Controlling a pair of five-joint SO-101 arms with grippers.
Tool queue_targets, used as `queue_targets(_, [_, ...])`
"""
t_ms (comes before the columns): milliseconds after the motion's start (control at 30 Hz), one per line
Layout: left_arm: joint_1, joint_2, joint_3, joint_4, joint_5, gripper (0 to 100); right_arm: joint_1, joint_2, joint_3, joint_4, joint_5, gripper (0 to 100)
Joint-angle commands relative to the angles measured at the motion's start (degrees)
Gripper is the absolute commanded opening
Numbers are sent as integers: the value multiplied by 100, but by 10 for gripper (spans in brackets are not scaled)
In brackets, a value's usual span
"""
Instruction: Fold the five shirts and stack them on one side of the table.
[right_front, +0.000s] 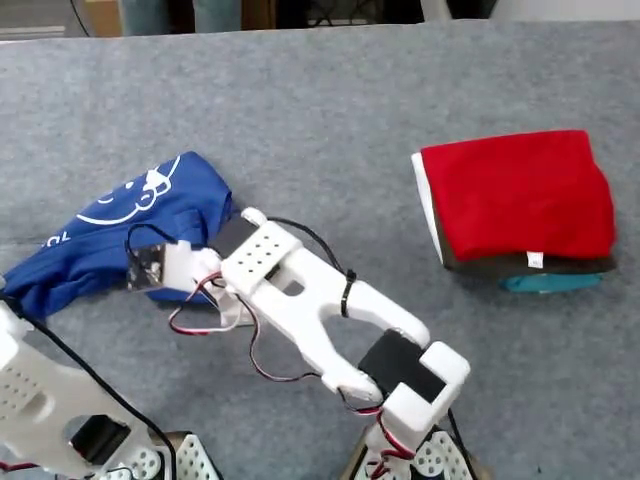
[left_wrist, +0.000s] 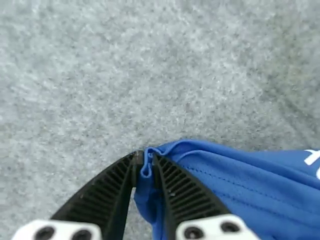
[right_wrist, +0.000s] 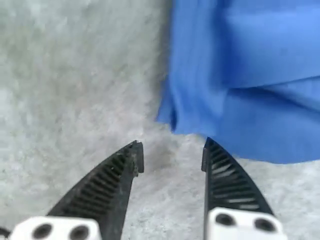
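Note:
A blue shirt (right_front: 130, 225) with a white print lies crumpled at the table's left. My left gripper (left_wrist: 145, 159) is shut on a bunched edge of the blue shirt (left_wrist: 240, 185), low over the grey cloth; in the high view this is at the left edge (right_front: 8, 300). The right arm (right_front: 300, 290) stretches from the front centre to the shirt's near side. There my right gripper (right_wrist: 171, 147) stands open just short of the blue shirt's (right_wrist: 250, 75) folded edge, with nothing between its fingers. A folded red shirt (right_front: 520, 195) tops a stack at the right.
Under the red shirt lie a dark shirt (right_front: 490, 268) and a teal one (right_front: 550, 283), with a white edge (right_front: 426, 195) showing at the stack's left. Grey table cloth (right_front: 330, 110) spreads open between the blue shirt and the stack. Red and black cables (right_front: 215, 325) trail beside the right arm.

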Motion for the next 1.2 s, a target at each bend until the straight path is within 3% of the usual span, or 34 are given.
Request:
queue_targets(0, [-119,-26,57,-70,-44,29,70,-549,338,-378,343,194])
queue_targets(200, [-101,-26,57,-70,-44,29,70,-778,681,-1002,413,29])
queue_targets(500, [-101,-26,57,-70,-44,29,97,-769,681,-1178,422,203])
queue_targets(1167, [-92,-26,57,-70,-44,29,158,-1059,558,-1055,519,152])
